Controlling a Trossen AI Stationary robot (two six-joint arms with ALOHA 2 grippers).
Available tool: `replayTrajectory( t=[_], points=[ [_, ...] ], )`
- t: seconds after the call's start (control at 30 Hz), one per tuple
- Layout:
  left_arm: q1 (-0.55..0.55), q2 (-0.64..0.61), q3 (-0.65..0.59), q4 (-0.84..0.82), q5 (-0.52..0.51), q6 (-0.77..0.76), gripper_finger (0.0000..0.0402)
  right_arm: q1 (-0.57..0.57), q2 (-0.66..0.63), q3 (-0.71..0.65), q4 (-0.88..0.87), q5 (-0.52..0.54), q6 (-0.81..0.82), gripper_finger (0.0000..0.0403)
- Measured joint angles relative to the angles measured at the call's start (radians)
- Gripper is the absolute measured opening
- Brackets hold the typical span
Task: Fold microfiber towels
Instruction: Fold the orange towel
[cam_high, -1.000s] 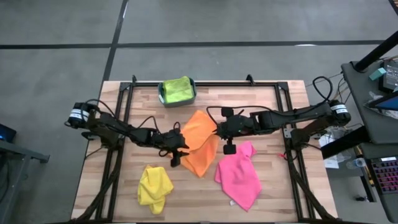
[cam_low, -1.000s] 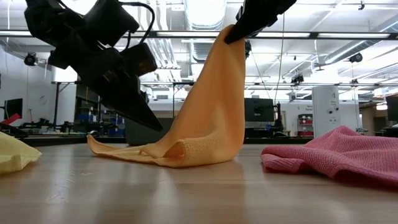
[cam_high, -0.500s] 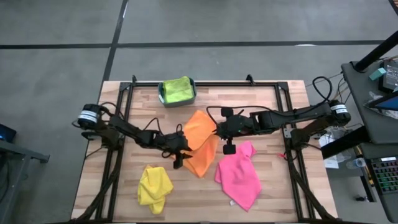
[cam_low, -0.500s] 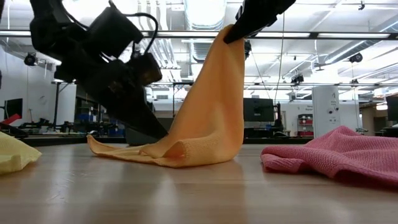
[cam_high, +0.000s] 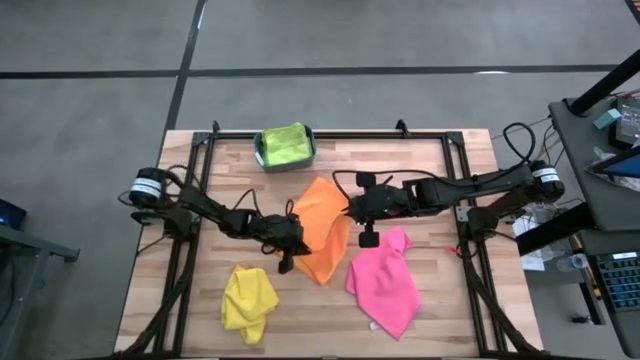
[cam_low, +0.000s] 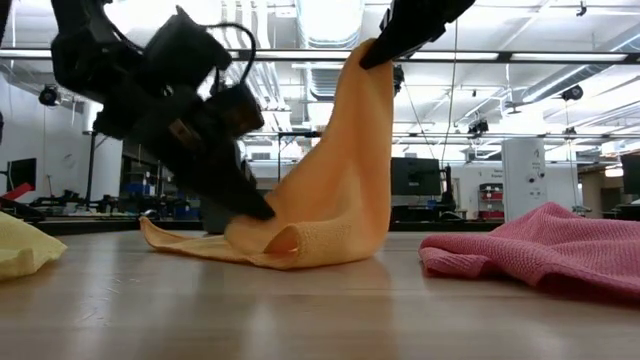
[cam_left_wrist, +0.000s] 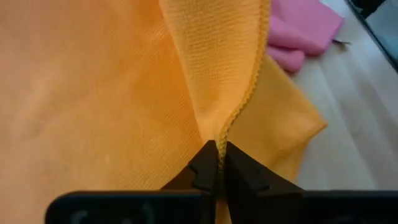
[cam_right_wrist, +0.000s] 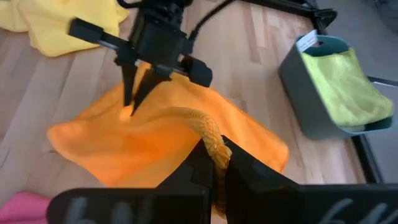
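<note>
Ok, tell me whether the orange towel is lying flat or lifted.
Partly lifted: the right gripper holds one edge of the orange towel high, the left gripper pinches its lower edge near the table.

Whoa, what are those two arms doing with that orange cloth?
They are folding towels. The right gripper is shut on an edge of the orange towel and holds it up off the table, so the cloth hangs like a tent. The left gripper is shut on the towel's hem lower down, near the tabletop. A pink towel and a yellow towel lie crumpled nearby, and a lime towel sits in a teal bin.
</note>
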Motion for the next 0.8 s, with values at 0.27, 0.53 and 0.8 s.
replayTrajectory(
  t=[0.27,0.53,0.8],
  points=[
    [0.0,-0.363,0.05,-0.381,-0.034,0.09,0.0,0.006,-0.092,0.0,0.006,0.007,-0.004,0.0008],
    [0.0,-0.699,0.218,-0.684,-0.062,0.207,0.0,0.006,-0.187,0.0,0.071,0.006,-0.041,0.0008],
    [0.014,-0.829,0.357,-0.784,-0.086,0.317,0.0,-0.005,-0.2,0.07,0.097,0.042,-0.162,0.0008]
  ],
)
